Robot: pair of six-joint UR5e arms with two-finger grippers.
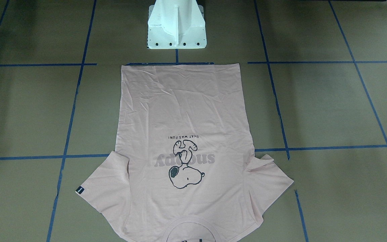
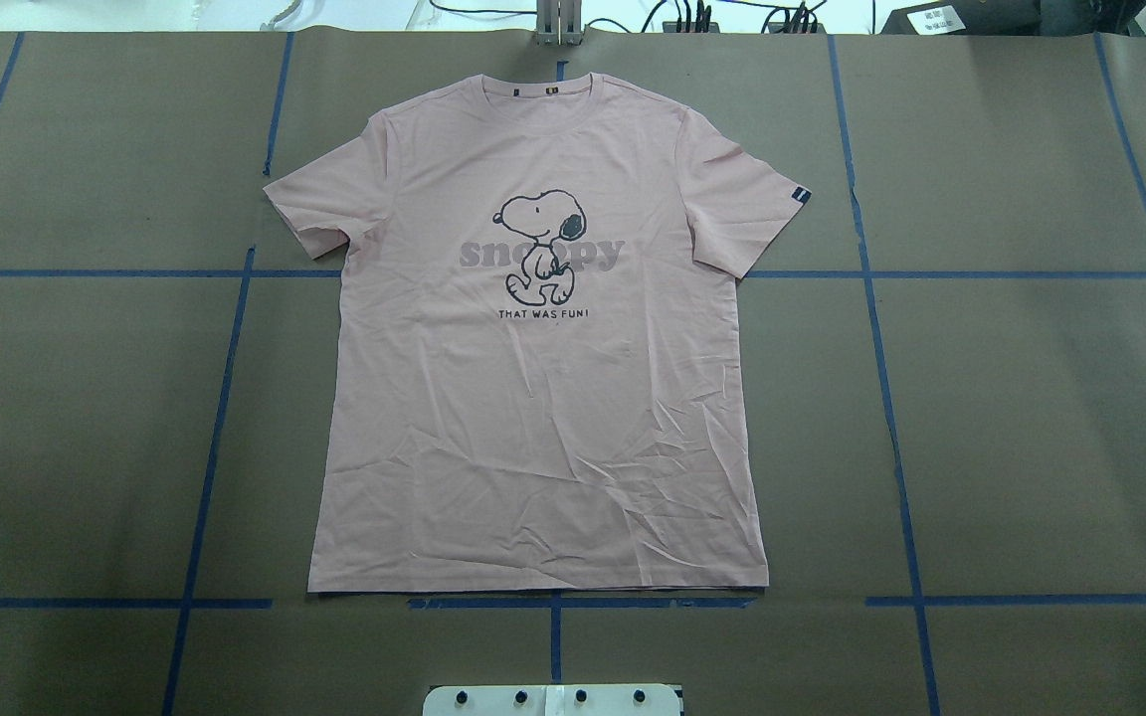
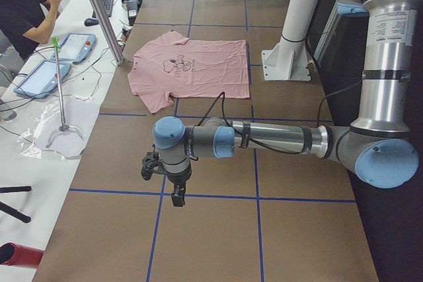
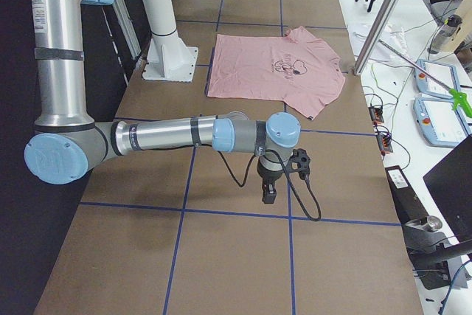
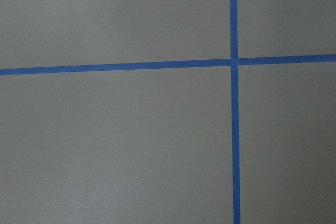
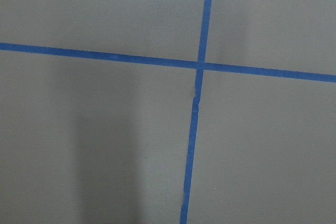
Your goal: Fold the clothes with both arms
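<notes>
The pale pink T-shirt lies flat and face up in the middle of the table, with the dog print and "snoopy" lettering showing and its hem toward the robot's base. It also shows in the front-facing view. A small dark tag sits on one sleeve. My left gripper hangs over bare table far to the left of the shirt. My right gripper hangs over bare table far to the right. I cannot tell whether either is open or shut. Both wrist views show only brown table and blue tape.
The white pedestal base stands just behind the shirt's hem. Blue tape lines grid the brown table. A metal pole rises at the table's far edge. An operator sits by tablets on a side desk.
</notes>
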